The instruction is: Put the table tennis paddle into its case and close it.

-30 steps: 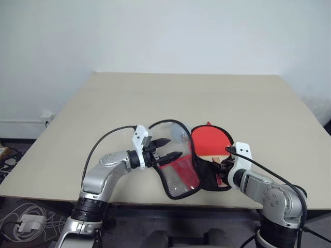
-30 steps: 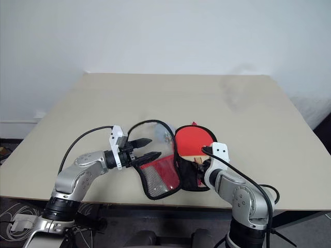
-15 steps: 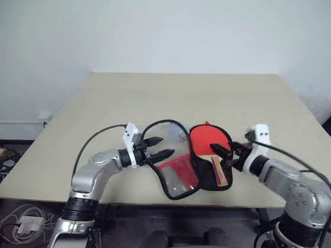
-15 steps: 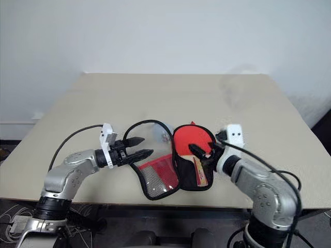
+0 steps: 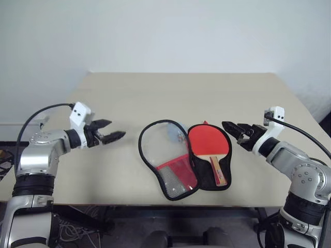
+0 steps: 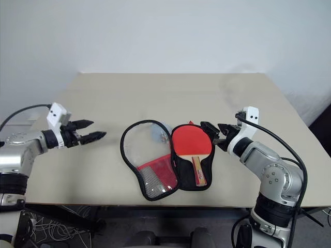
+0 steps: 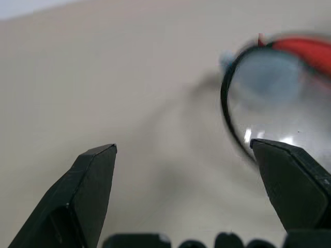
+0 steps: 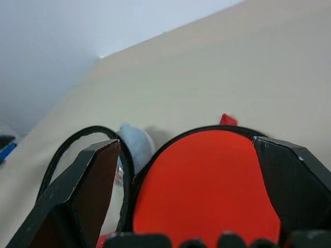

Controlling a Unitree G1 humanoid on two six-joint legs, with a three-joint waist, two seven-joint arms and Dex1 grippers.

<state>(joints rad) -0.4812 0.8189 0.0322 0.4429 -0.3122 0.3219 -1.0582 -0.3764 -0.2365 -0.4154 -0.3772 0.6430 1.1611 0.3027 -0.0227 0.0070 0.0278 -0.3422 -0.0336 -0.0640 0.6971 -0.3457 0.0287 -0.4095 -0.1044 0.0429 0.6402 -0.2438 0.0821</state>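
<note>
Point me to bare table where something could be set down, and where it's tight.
Free: the whole far half of the table behind the open case, and the strip between the left gripper and the case. Tight: near edge, where the paddle lies in the case beside the right gripper.

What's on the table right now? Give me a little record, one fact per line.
table: beige, holds the case
case: lying open flat, clear flap toward the robot's left
paddle: red face up, lying in the case's black half, handle toward the robot
left gripper: fingers open, off the case to its side, holding nothing
right gripper: fingers open, beside the paddle, holding nothing
zip: not yet closed
</note>
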